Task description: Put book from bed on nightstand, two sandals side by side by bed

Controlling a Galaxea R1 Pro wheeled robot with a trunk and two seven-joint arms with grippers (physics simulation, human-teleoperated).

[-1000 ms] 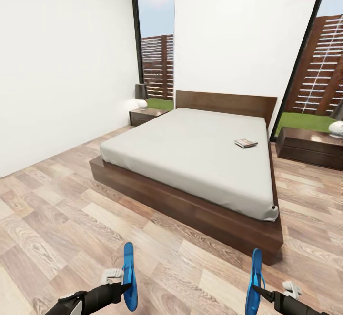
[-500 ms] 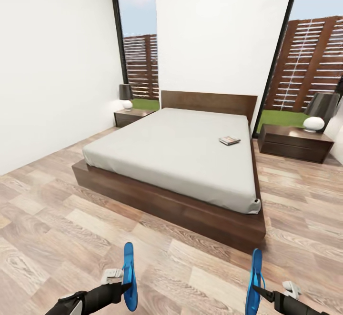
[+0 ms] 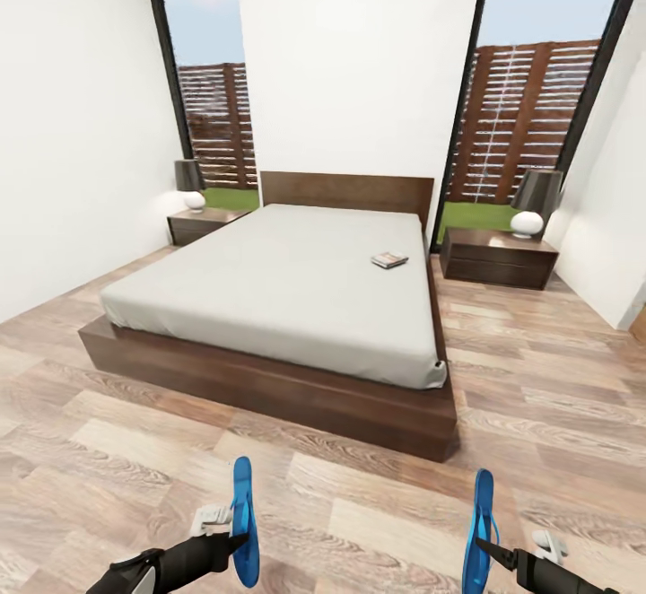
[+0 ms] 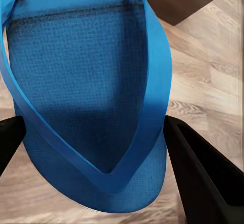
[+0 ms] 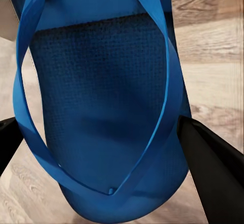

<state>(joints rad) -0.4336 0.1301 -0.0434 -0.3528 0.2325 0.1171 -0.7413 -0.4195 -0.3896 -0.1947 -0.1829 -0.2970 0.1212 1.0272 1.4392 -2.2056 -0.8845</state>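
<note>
The room is brightly and evenly lit, with daylight from two tall windows [image 3: 211, 109] behind the bed [image 3: 287, 280] washing the white walls [image 3: 81, 127] almost featureless and leaving only a soft shadow along the bed frame on the wooden floor [image 3: 538, 379]. The head view is sharp but wide-angled, so the window frames lean outward toward the picture's edges. In the wrist views each blue sandal [image 4: 86, 97] sits very close and slightly soft, with a dim shadow across its sole and the floor beyond mildly blurred.
</note>
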